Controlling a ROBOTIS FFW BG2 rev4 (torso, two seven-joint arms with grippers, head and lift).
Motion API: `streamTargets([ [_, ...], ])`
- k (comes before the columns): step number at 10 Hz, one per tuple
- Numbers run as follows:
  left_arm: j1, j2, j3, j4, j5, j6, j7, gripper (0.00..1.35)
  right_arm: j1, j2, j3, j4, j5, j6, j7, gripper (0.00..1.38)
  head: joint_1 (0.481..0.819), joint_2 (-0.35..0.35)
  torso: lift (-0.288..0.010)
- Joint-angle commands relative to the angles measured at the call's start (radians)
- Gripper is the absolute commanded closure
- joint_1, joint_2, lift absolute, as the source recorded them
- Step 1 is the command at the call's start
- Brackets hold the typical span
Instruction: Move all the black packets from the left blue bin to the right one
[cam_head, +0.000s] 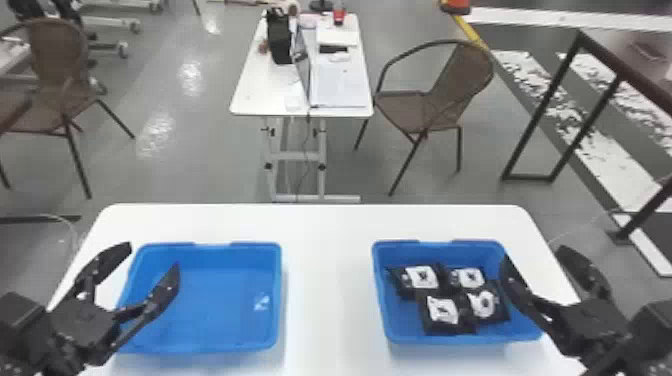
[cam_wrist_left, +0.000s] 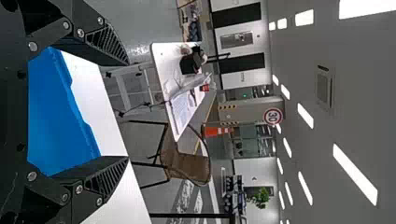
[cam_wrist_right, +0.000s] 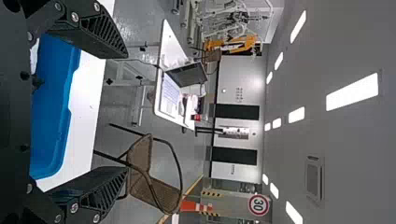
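Four black packets (cam_head: 442, 310) lie close together in the right blue bin (cam_head: 401, 320) on the desk (cam_head: 327, 295). The left gripper (cam_head: 152, 256) and right gripper (cam_head: 532, 252) have their fingers spread wide, gripping nothing.

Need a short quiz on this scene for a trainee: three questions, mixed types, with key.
1. Multiple choice. How many black packets lie in the right blue bin?
A) two
B) four
C) seven

2. True or false. The left gripper and the right gripper both have their fingers open.

3. Fill in the number. The left blue bin shows ____ black packets inside.

Key: 1 B; 2 true; 3 zero
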Motion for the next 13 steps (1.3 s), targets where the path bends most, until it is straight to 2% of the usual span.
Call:
streamTargets([
  [1,0.026,-0.003,-0.034,-0.004,0.036,-0.019,0.028,0.35,0.035,0.001,0.011,-0.008,-0.03,-0.005,0.0,0.18,0.695,-0.085,0.0],
  [5,0.034,-0.003,-0.102,-0.007,0.076,-0.004,0.097,0.35,0.069,0.001,0.017,-0.023,-0.064,-0.005,-0.011,0.18,0.695,-0.113,0.0],
  [13,0.022,-0.003,-0.137,-0.033,0.088,0.039,0.101,0.35,0.061,0.001,0.029,-0.006,-0.082,0.012,-0.011,0.18,0.695,-0.135,0.0],
])
